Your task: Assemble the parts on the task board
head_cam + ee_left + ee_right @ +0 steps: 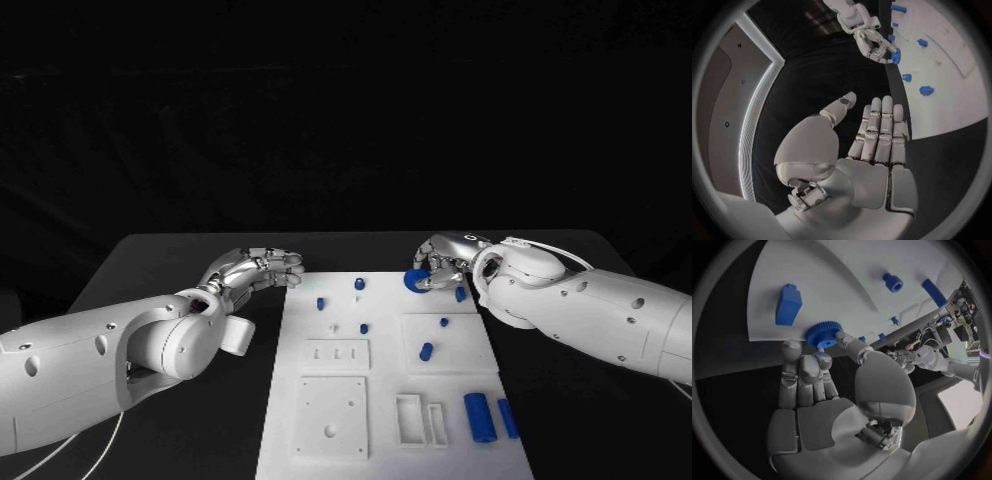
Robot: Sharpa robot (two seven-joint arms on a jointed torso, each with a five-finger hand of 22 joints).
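Left hand (pixel 260 270) held empty, fingers apart, beside the task board (pixel 325 300).
Blue gear (pixel 418 281) pinched in right hand (pixel 450 262) at board's 1 o'clock corner.

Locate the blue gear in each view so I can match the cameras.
Head view: blue gear at the task board's far edge, in the right hand's fingers.
Left wrist view: gear in the distant right hand.
Right wrist view: gear at the fingertips.
Shared landmark: the board's edge beside it.

The flat white plastic task board (pixel 335 400) looks matt; the ridged blue plastic gear (pixel 824 333) likewise; the silver metal right hand (pixel 811 375) gleams.
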